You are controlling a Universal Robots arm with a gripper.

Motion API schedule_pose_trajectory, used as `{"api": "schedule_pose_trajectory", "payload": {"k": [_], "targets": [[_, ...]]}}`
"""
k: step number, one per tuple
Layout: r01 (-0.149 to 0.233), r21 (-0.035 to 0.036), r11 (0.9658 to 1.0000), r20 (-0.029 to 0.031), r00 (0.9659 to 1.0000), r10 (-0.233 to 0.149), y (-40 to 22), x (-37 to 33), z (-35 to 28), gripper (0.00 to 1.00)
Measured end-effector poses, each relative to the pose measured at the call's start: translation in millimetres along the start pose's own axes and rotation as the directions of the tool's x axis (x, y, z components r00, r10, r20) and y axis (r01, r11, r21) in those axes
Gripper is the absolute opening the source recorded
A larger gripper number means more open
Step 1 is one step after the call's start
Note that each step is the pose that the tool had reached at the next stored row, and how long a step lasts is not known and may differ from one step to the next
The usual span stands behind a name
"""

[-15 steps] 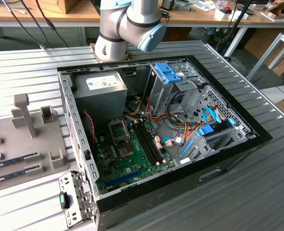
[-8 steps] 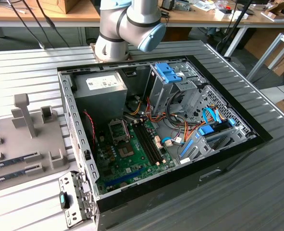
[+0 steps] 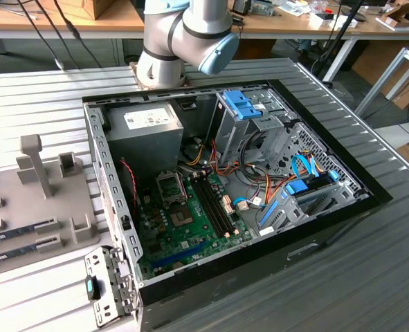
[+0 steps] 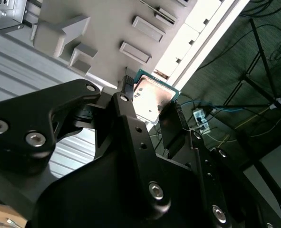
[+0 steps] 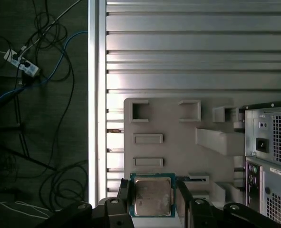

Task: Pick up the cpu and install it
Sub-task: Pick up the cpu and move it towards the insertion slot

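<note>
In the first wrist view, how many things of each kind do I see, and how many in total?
cpu: 1
pincer, shut on the cpu: 1
grey holder plate: 1
computer case: 1
white power strip on the floor: 1
Total: 5

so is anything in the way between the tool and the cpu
Nothing visible. In the first wrist view the cpu sits directly between the fingers of the tool, which close against two opposite edges of it, above the grey tray.
</note>
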State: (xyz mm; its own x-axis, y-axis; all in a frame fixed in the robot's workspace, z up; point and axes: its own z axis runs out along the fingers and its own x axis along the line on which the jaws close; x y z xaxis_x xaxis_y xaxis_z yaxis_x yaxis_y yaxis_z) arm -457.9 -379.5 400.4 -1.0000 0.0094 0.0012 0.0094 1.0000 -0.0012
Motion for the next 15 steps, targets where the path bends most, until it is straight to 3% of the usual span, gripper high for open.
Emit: {"api": "schedule_pose_trajectory", "payload": {"k": [15], "targets": [[0.0, -0.0024, 1.0, 0.0, 1.0, 0.0, 0.0, 0.0, -15.8, 0.47]]}}
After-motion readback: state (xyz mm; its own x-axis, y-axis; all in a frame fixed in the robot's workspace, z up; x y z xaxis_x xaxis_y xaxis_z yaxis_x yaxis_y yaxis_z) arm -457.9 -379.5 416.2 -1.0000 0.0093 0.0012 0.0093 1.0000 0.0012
